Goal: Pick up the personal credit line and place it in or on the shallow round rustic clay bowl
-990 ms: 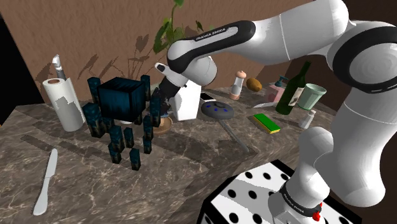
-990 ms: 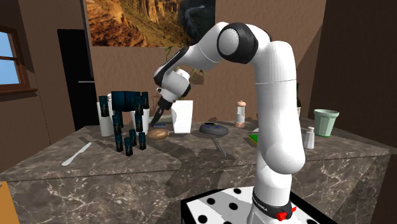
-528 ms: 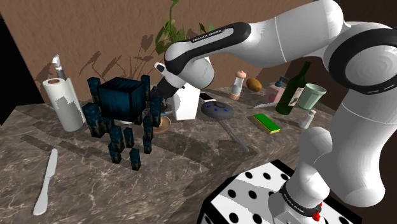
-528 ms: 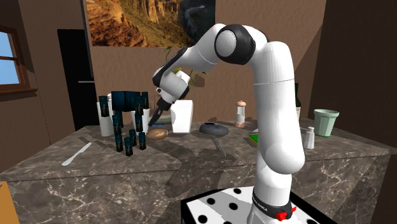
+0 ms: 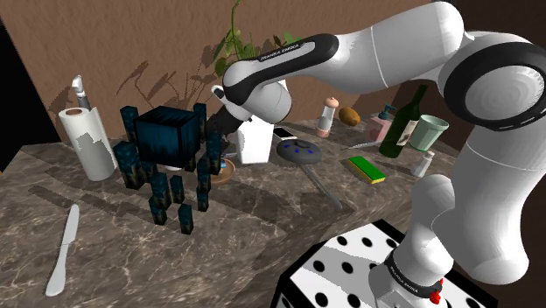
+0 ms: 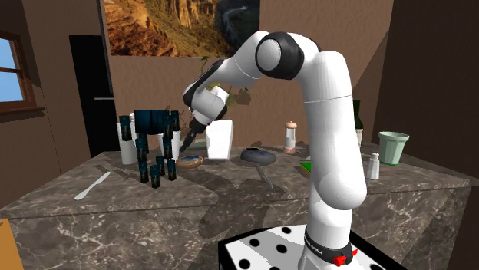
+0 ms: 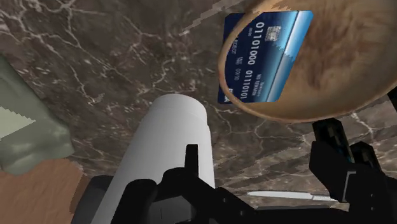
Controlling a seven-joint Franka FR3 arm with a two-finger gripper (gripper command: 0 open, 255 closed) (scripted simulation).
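Note:
A blue credit card (image 7: 264,57) with white numbers lies in the shallow brown clay bowl (image 7: 343,63), one end sticking out over the rim. No finger touches it. My black gripper (image 7: 267,172) hangs just above the bowl with its fingers apart, open and holding nothing. In the shoulder view the gripper (image 5: 219,150) points down at the bowl (image 5: 226,170), between the dark blue blocks and the white planter. The second exterior view has the bowl (image 6: 190,161) under the gripper (image 6: 184,146), with a bluish patch inside it.
A dark blue cube with several small dark posts (image 5: 166,140) stands close beside the bowl. A white planter (image 5: 255,140) is right behind it. Also on the marble top: paper roll (image 5: 87,144), knife (image 5: 63,249), dark pan (image 5: 299,153), green sponge (image 5: 366,169), bottle (image 5: 404,122).
The fingers have parted and the card now lies in the bowl, let go. The arm has drifted slightly toward the shoulder view's left.

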